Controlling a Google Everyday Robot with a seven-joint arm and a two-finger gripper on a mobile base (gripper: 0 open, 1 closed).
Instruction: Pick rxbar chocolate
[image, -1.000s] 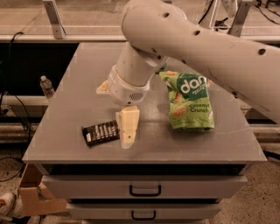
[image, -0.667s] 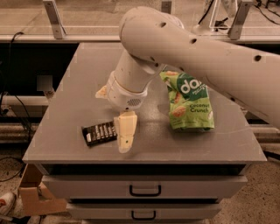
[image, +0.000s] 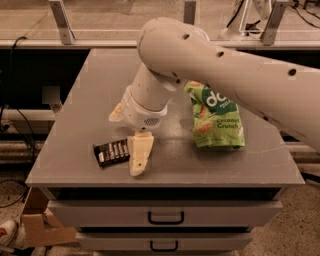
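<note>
Clearly we are only at the approach. The gripper (image: 137, 157) hangs low over the front of the desk (image: 75, 125). The rxbar chocolate (image: 112, 152) lies flat on the desk just beside the gripper, on the side away from the coconut crunch bag (image: 217, 117), touching it or nearly so. The gripper still stands mostly open, and the bar looks ungrasped. Left to do, in our judgement: settle the gripper around the bar, close on it and lift it clear.
</note>
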